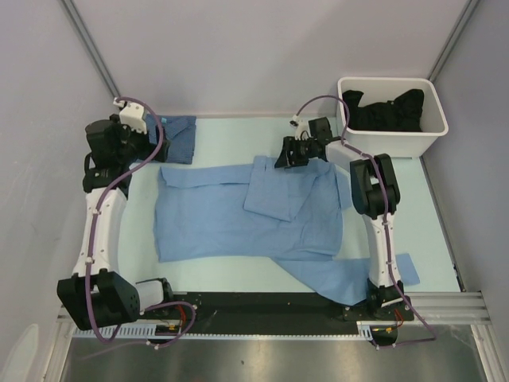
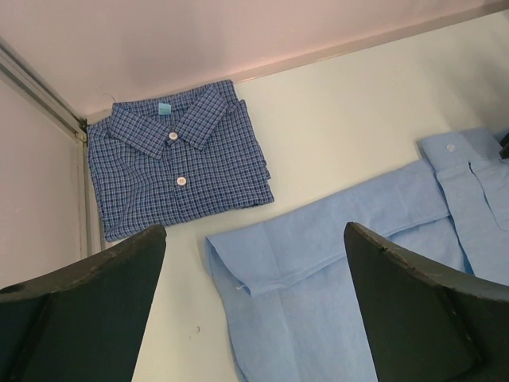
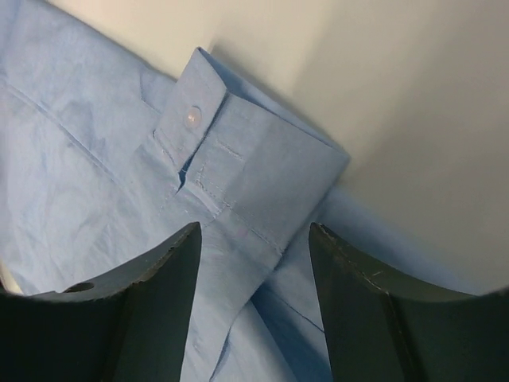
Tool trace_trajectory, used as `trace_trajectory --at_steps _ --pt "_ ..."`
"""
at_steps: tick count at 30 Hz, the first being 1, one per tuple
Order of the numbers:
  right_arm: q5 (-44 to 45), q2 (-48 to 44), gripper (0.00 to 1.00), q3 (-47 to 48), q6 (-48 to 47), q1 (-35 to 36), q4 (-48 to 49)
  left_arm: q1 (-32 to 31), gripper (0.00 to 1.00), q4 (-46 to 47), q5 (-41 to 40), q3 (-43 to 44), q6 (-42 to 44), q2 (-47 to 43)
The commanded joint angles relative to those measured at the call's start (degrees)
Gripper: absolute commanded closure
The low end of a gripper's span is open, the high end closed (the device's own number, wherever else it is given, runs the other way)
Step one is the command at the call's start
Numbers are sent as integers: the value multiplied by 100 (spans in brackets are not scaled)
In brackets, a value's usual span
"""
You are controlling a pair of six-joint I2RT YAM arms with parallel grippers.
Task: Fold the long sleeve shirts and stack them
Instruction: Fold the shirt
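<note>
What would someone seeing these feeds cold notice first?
The big light-blue shirt spread open across the middle of the table, one sleeve folded over its body and the other trailing toward the near right edge. The right gripper hangs open over the folded sleeve's buttoned cuff. Next, the darker checked shirt already folded in the far left corner, and the white bin of dark clothes at far right.

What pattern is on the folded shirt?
Dark blue checks on the folded shirt; clearest in the left wrist view.
</note>
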Motion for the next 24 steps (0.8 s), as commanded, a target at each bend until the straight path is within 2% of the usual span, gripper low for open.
trace_trajectory --at_steps 1,14,17,18,20,21,22,23,24 --pt "1 -319 38 -194 521 -159 152 28 1 315 105 -97 -78 -307" --pt "-228 313 43 166 1443 43 636 19 1 447 122 -80 -236 -228" --pt "-228 410 47 192 1567 -1 706 28 1 596 166 -185 -245 -324" --pt "-245 402 55 193 1619 -10 732 28 1 614 210 -211 -245 -342" --pt "-333 331 63 228 1637 -45 741 28 1 536 298 -211 -227 -316" --pt "-368 288 73 245 1611 -45 767 20 1 457 533 -150 -219 -290" --pt "-508 244 79 245 1602 -45 802 19 0 360 692 -115 -88 -229" --pt "-579 104 93 245 1576 -36 829 19 0 168 859 -45 -26 -184" --pt "-666 33 100 237 1489 -36 820 19 1 105 1191 -27 53 -167"
